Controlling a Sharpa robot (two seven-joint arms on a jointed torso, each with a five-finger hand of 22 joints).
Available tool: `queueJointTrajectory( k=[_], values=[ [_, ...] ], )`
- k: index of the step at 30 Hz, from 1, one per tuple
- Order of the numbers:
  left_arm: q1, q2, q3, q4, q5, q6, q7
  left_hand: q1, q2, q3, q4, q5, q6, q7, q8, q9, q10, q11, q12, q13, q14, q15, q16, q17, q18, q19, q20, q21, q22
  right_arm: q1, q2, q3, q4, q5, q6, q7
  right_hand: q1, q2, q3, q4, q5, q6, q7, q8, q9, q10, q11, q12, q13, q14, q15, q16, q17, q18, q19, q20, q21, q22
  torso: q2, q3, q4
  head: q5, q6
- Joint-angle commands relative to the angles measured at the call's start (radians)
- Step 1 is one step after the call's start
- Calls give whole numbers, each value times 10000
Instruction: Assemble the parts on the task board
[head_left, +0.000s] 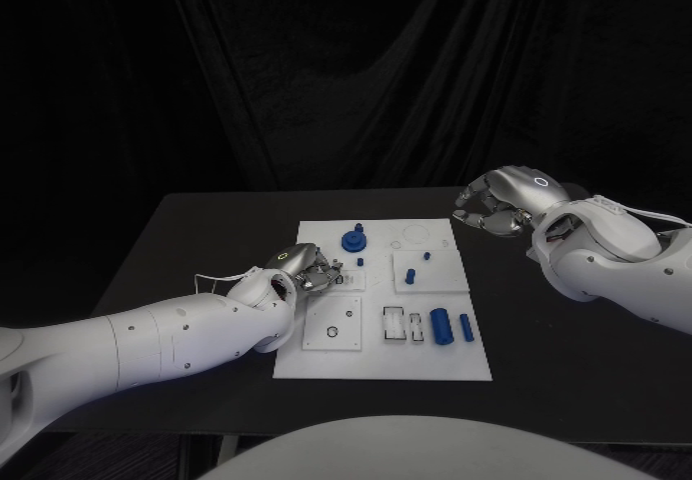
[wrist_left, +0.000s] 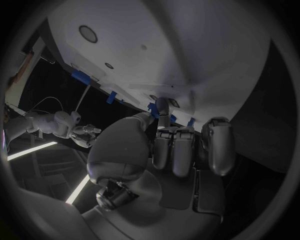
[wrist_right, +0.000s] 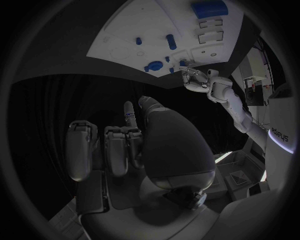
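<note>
Reaching over the board (head_left: 378, 366) mid-worktop (head_left: 202, 230), the left robot hand (head_left: 299, 266) is held near the parts (head_left: 441, 327); its grasp cannot be told. The right robot hand (head_left: 498, 203) is kept aside, fingers curled on nothing.

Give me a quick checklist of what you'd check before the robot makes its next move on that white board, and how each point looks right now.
1. Left robot hand is at the task board: ok, it sits over the board's left side.
2. Left robot hand has a part in its fingers: cannot tell, the fingertips hide whatever is under them.
3. Right robot hand is out of the way: ok, it hangs off the board's far right corner, fingers curled, holding nothing.
4. Loose parts are within view: ok, two blue cylinders lie near the board's right edge.
5. Blue round part at the far side is seated: cannot tell.
</note>
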Motion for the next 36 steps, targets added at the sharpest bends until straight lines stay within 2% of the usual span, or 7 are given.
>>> queueJointTrajectory(
  k=[1,6,22,31,36],
  values=[
    [-72,24,-57,-12,58,517,129,98,-66,75,-3,146,-58,4,-16,23,1026,31,26,2634,1075,22,26,2634,118,-63,8,-34,1034,-27,-17,7,9,43,48,-170,81,35,53,-10,73,36,8,-72,-17,1043,8,26,2634,1057,36,29,2635,-14,477,47,-26,2238,-4,4,-1,-15,-2],
    [-73,-3,-57,22,58,581,149,112,-92,101,-6,252,-58,3,-6,47,1026,31,26,2634,1075,23,26,2634,118,-64,11,-38,1038,-32,-18,7,5,52,57,-168,94,25,74,-17,164,44,6,-82,-23,1043,2,26,2634,1057,29,29,2635,-13,476,42,-28,2238,-3,0,-3,-5,-2],
    [-84,-99,-58,203,59,780,44,109,-90,112,3,270,-47,3,3,58,1026,32,26,2634,1075,24,26,2634,122,-73,12,-50,1031,-48,-4,7,-8,56,65,-168,103,15,99,-21,274,49,5,-96,-30,1043,-2,26,2634,1057,25,29,2635,-13,476,36,-30,2237,7,1,12,11,-2],
    [-111,-113,-58,220,59,746,56,106,-83,118,9,258,-41,4,8,63,1026,32,26,2634,1075,24,26,2634,125,-80,13,-60,1024,-53,-8,7,-16,56,65,-166,106,11,105,-23,302,48,5,-100,-32,1043,-3,26,2634,1057,23,29,2635,-13,477,35,-27,2238,2,1,-1,8,-2],
    [-124,-143,-58,237,59,405,299,27,-72,128,54,26,-52,18,6,92,1026,44,26,2634,1075,33,26,2634,124,-79,21,-66,1037,-58,-18,7,-19,56,43,-151,106,7,107,-22,314,45,6,-104,-35,1043,-4,26,2634,1057,23,29,2635,-13,477,35,-29,2238,3,-1,-1,-10,-2]
  ],
)
